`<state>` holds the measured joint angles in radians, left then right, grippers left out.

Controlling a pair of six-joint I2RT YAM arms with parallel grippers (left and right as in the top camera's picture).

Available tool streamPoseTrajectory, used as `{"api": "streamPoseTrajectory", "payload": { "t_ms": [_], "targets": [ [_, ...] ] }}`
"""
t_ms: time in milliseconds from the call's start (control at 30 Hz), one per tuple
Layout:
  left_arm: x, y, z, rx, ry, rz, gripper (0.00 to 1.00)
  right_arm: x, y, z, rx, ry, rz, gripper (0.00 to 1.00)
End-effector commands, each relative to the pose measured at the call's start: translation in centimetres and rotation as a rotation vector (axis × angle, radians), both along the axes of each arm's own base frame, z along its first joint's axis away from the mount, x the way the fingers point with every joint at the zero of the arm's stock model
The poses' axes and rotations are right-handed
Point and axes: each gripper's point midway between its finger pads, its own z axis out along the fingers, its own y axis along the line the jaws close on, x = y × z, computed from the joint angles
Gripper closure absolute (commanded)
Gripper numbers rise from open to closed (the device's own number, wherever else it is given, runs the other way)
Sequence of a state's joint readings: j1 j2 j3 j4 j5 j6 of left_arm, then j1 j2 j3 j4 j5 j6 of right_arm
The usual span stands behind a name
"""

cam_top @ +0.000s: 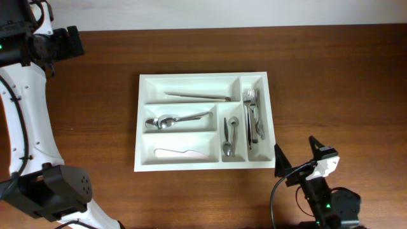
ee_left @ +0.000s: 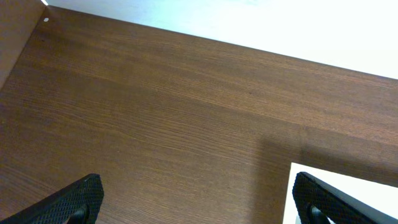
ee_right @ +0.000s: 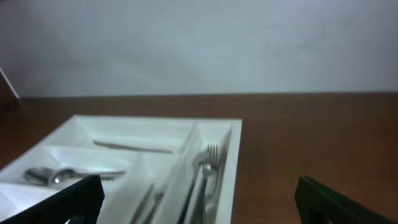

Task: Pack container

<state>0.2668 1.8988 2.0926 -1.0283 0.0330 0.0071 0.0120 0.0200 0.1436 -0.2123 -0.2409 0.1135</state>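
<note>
Your container (cam_top: 191, 84) sits at the middle of the counter (cam_top: 343, 83), and each of its five compartments holds something. The forks (cam_top: 252, 111) are in the right-hand slot and the small spoons (cam_top: 229, 137) in the short slot beside it. A slim utensil (cam_top: 198, 97) lies in the far row, the large spoons (cam_top: 175, 120) in the middle row and a white knife (cam_top: 183, 153) in the near row.

I see no loose cutlery on the wood, so I judge the packing done or all but done.

Your right end effector (cam_top: 297, 154) is released and empty, just off the container's near-right corner. Your left end effector (ee_left: 196, 202) is also spread wide with nothing in it, over bare wood at the far left.

For your next move, check the counter's edges for any stray piece. If there is none, keep both arms clear of the container.
</note>
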Motion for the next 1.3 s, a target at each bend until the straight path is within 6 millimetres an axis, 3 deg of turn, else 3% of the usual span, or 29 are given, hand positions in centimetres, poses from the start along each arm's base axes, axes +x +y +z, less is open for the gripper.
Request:
{"api": "streamPoseTrajectory", "payload": {
  "t_ms": [0,67,1067,1267],
  "targets": [
    [0.0,0.3,0.0,0.008,0.001,0.001,0.01,0.3,-0.1,-2.4,0.017,0.041,-0.008,0.02],
    [0.0,0.3,0.0,0.008,0.001,0.001,0.01,0.4,0.0,-3.2,0.016,0.053,-0.007,0.01],
    [0.0,0.3,-0.2,0.007,0.006,0.001,0.01,0.4,0.0,-3.1,0.016,0.049,-0.007,0.01],
    [-1.8,-1.9,2.8,0.021,-0.048,-0.033,0.01,0.4,0.0,-3.1,0.016,0.049,-0.007,0.01]
  ]
}}
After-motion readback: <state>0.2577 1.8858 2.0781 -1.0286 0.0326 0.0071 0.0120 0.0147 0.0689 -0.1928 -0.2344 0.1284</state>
